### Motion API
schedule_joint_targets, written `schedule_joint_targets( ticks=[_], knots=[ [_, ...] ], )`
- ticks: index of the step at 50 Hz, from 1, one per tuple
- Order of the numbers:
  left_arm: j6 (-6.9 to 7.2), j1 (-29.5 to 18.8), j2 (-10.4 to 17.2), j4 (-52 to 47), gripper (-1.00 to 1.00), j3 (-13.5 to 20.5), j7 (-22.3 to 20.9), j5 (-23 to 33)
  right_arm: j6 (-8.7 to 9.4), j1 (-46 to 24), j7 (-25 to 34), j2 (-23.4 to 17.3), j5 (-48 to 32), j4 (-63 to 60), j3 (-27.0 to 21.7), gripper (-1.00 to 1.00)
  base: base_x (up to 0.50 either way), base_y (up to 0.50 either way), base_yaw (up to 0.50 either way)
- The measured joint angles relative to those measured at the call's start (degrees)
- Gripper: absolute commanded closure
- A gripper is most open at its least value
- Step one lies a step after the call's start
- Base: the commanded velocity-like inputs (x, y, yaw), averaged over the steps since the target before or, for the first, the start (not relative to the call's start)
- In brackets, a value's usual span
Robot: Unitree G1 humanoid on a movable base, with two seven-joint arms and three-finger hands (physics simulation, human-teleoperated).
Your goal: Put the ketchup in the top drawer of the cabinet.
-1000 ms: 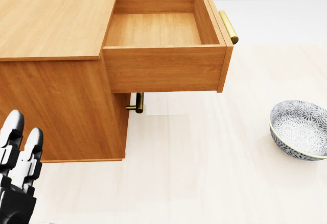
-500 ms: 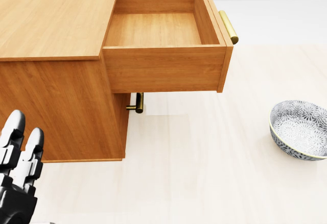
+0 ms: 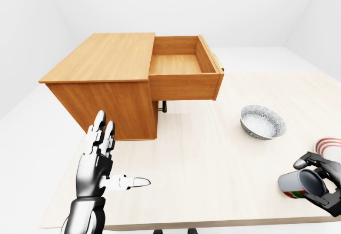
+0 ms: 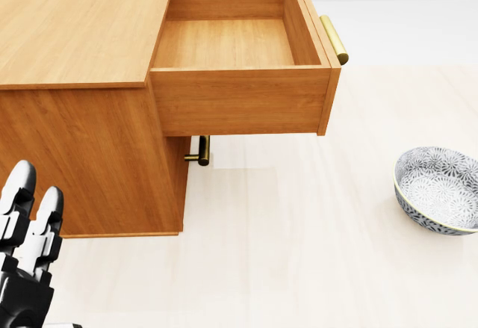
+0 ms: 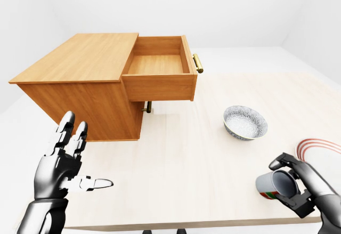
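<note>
The wooden cabinet (image 4: 75, 22) fills the upper left of the head view, and its top drawer (image 4: 239, 100) is pulled out and has nothing inside. At the lower right of the right-eye view lies the ketchup (image 5: 269, 183), a grey-capped container with a red and green label, tipped on its side above the table. My right hand (image 5: 290, 186) is shut round it. My left hand (image 3: 114, 159) is open at the lower left with fingers spread, holding nothing, below the cabinet's side.
A patterned grey bowl (image 4: 437, 190) sits on the pale table (image 4: 299, 253), right of the cabinet. A red-ringed plate (image 5: 319, 144) lies at the right edge, just above my right hand. The lower drawer's brass handle (image 4: 203, 151) juts out under the open drawer.
My left hand has hardly moved at the head view's lower left. The cabinet, drawer and bowl have not moved.
</note>
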Motion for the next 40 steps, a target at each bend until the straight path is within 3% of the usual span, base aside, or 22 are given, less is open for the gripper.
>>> schedule_joint_targets(
  ticks=[22,30,40],
  knots=[
    [0.05,0.33,-0.13,-0.54,-1.0,0.29,-0.3,-0.26,0.0,-4.35,0.0,2.78,-8.37,-30.01,-1.18,1.0,0.0,0.0,0.0],
    [-0.08,0.55,-0.16,-0.68,-1.0,0.15,-0.36,-0.2,0.0,-7.27,0.0,3.89,-10.45,-39.49,2.31,1.0,0.0,0.0,0.0],
    [0.08,0.7,-0.18,-1.01,-1.0,0.19,-0.44,-0.31,0.0,-11.5,0.0,6.06,-11.15,-51.04,10.84,1.0,0.0,0.0,0.0]
  ],
)
